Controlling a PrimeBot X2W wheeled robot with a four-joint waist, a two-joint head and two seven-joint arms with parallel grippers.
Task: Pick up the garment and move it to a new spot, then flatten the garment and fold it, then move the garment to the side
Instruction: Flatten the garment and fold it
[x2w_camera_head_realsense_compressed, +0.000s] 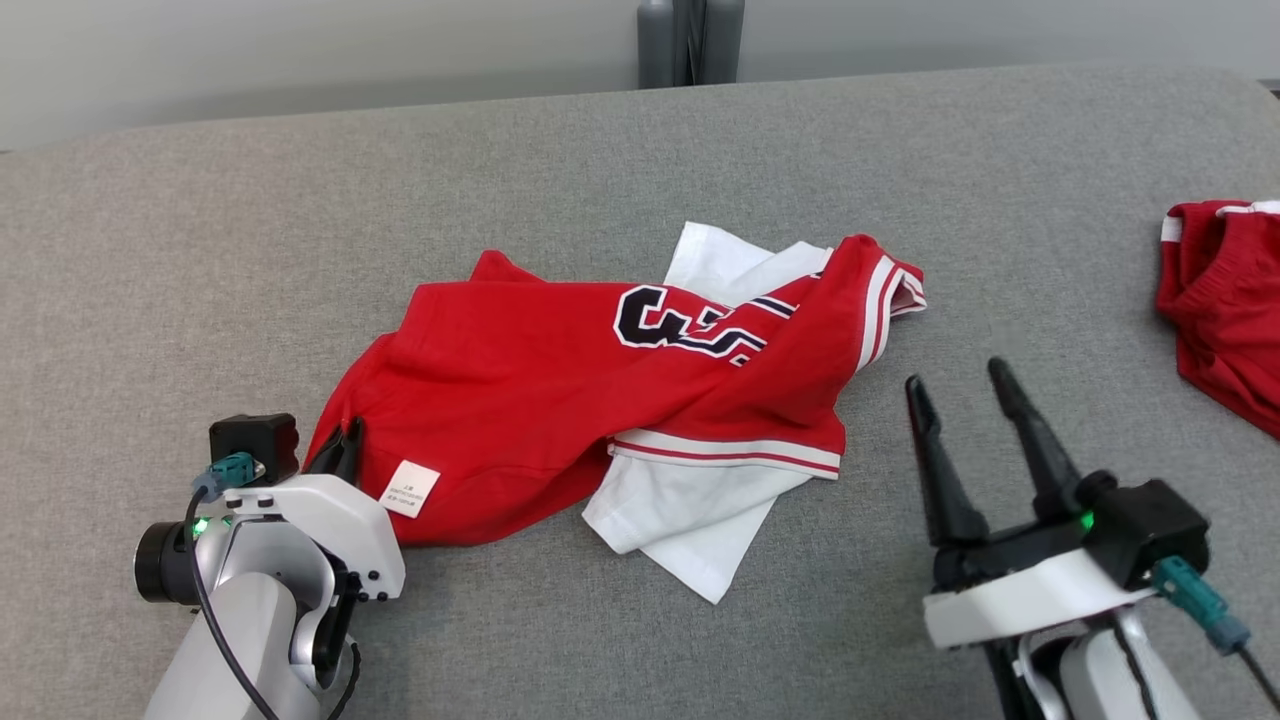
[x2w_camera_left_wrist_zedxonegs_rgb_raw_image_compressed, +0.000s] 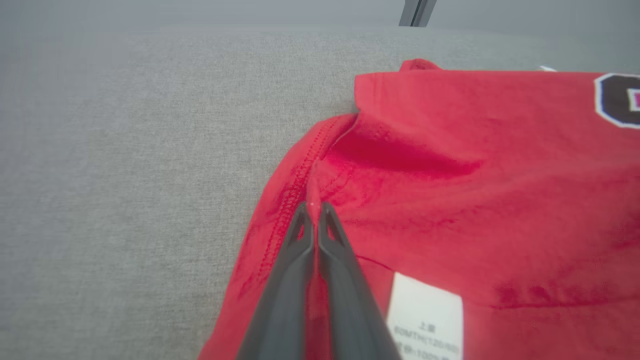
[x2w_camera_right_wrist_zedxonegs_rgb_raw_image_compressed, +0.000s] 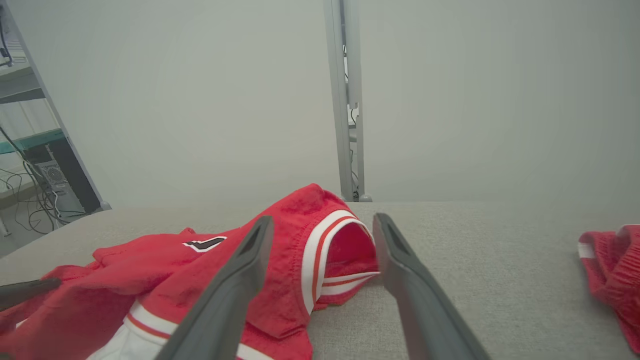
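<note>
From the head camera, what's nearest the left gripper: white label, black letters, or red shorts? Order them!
1. White label, right beside the left gripper.
2. Black letters, across the middle of the garment.
3. Red shorts, far right edge.

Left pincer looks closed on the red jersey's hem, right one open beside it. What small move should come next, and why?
Probably advance the right pincer to the striped trim of the jersey and close. The left pincer pinches the hem, while the right stands open, clear of the cloth.
</note>
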